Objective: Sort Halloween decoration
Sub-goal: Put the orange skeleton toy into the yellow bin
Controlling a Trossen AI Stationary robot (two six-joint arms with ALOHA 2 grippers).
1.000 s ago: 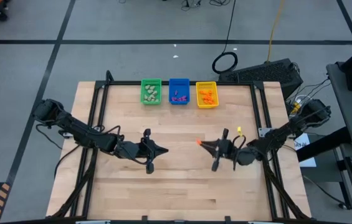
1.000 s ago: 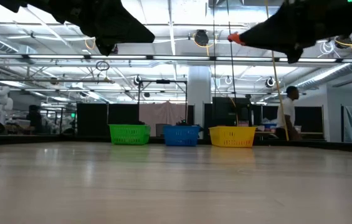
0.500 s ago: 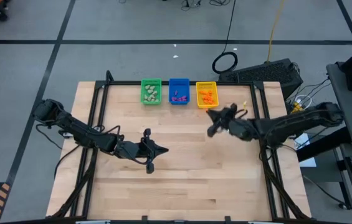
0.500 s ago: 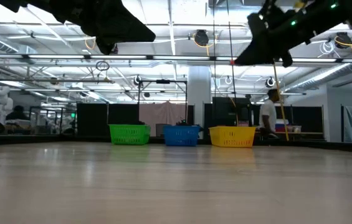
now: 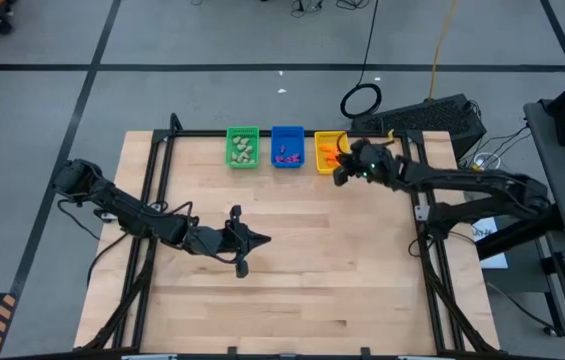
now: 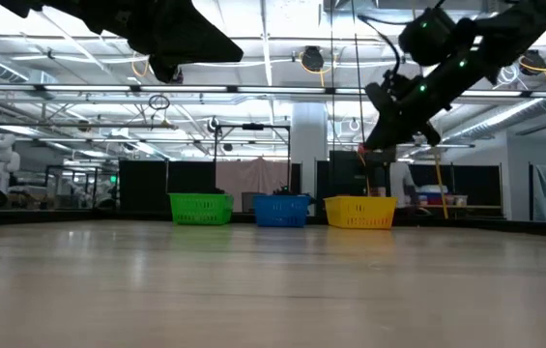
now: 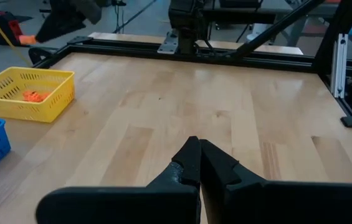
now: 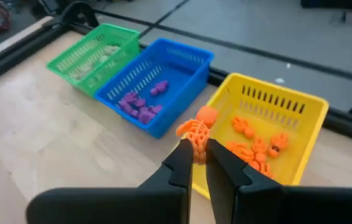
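A: Where is the right tool [image 8: 199,155]?

B: Over the yellow bin [image 8: 300,106], at the far edge of the tabletop [image 5: 292,260]. Its fingers are pinched narrow on an orange skeleton trinket [image 8: 195,127], which sticks up from between the tips.

A: Is the trinket touching the bin?

B: No. In the low view the tool [image 6: 367,143] hangs well above the bin's rim, with an orange speck at its tip.

A: What's already in the bins?

B: More orange trinkets [image 8: 256,146] lie in the yellow bin. Purple trinkets [image 8: 139,106] lie in the blue bin [image 8: 188,59] beside it, and pale greenish ones [image 8: 101,57] in the green bin [image 8: 70,62] beyond that. The three bins stand side by side in a row.

A: And the left tool [image 7: 199,148]?

B: Closed tight, holding nothing, raised above bare wood near the middle of the tabletop, well apart from the bins.

A: Anyone in the room?

B: A person [image 6: 400,184] stands far behind the yellow bin.
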